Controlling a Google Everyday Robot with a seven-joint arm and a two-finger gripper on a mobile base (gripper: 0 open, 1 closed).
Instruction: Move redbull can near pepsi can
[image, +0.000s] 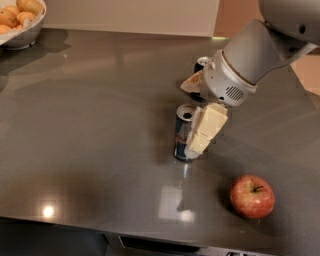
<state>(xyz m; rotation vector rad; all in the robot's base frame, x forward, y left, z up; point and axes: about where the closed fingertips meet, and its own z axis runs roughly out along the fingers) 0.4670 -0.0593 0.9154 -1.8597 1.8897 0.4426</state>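
The redbull can (182, 134), slim with silver and blue panels, stands upright in the middle of the grey table (90, 125). The pepsi can (201, 63) stands just behind it and is mostly hidden by the arm; only its silver top and a dark sliver show. My gripper (188, 119) is open and reaches down from the right around the redbull can. One cream finger (205, 129) lies against the can's right front side. The other finger (192, 83) is behind the can, in front of the pepsi can.
A red apple (252, 196) lies at the front right of the table. A white bowl (22, 36) of orange fruit stands at the far left corner. The table's front edge runs along the bottom.
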